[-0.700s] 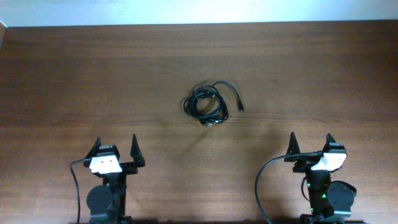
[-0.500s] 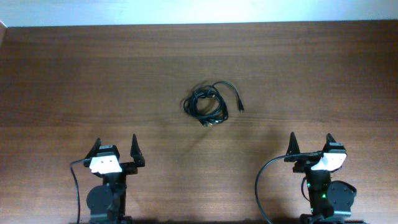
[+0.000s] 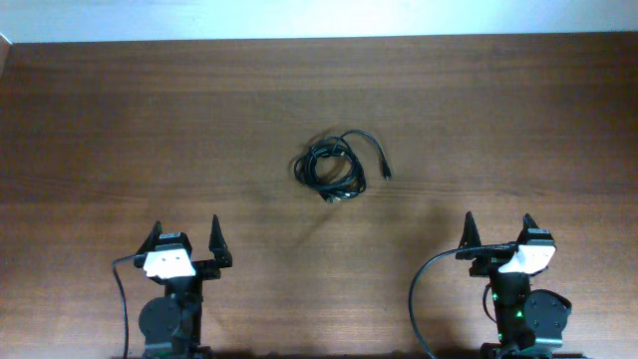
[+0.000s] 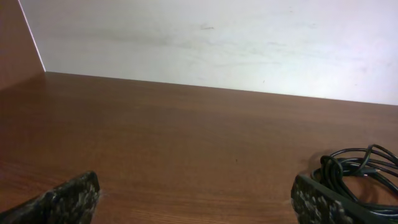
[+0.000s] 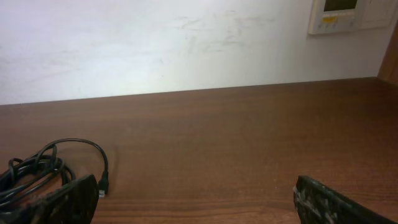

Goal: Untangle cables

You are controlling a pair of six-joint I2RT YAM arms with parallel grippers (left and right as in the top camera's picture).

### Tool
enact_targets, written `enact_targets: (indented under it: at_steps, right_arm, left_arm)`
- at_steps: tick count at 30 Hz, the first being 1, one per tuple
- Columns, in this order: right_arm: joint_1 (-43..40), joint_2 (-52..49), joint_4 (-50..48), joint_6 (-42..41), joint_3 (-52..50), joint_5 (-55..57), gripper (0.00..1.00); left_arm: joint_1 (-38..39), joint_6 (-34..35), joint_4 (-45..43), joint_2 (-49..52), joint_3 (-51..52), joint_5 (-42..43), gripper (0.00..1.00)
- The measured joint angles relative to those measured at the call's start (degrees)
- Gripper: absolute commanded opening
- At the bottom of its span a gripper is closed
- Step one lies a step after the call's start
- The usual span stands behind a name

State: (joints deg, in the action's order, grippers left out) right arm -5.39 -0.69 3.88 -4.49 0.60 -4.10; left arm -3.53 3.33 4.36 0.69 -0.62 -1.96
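Unchanged since earlier views: cables [image 3: 334,170] untouched, well ahead of and between left claw [image 3: 184,237] and right claw [image 3: 498,227], both spread apart; untangling unstarted.

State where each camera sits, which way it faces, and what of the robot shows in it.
Overhead: above the table, looking straight down; left gripper and right gripper show open at the bottom edge.
Left wrist: low over the table, facing the far wall; its fingers frame the bottom corners.
Right wrist: likewise, own fingers low in frame.
All three share the cable bundle.
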Motion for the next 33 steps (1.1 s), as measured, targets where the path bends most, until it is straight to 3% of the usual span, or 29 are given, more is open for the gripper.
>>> enact_targets:
  at_steps: [6,10,13,15,20,21,26,29,33]
  right_arm:
    - [0.0,0.0,-0.5,-10.6,0.0,-5.6,0.99]
    - [0.0,0.0,-0.7,-10.0,0.2,-15.5,0.99]
    - [0.0,-0.3,3.5,-9.8,4.4,-19.2,0.99]
    - [0.0,-2.9,3.9,-8.4,13.9,-19.8,0.99]
    - [0.0,-28.7,25.7,-0.4,42.0,-21.4,0.99]
    - [0.0,-35.4,32.4,1.0,52.1,-21.8,0.99]
    - [0.0,-52.5,55.1,7.1,80.4,-20.1,0.99]
    - [1.2,-62.6,65.3,9.2,86.9,-17.2,0.99]
    - [10.7,-76.0,61.3,9.5,86.9,-24.0,0.99]
  left_arm:
    - [0.0,0.4,0.0,0.0,0.0,1.4,0.99]
    - [0.0,0.4,1.0,2.2,-0.4,3.2,0.99]
    - [0.0,0.4,6.6,7.1,-7.1,7.4,0.99]
    - [0.0,0.4,9.0,12.8,-18.1,11.2,0.99]
    - [0.0,-3.6,23.2,31.5,-40.4,18.1,0.99]
    - [0.0,-5.3,26.1,35.1,-44.7,18.6,0.99]
    - [0.0,-7.1,31.2,45.1,-51.7,20.0,0.99]
    - [2.4,-7.1,31.8,51.7,-53.6,21.2,0.99]
    - [11.5,-7.2,31.4,59.0,-53.8,20.0,0.99]
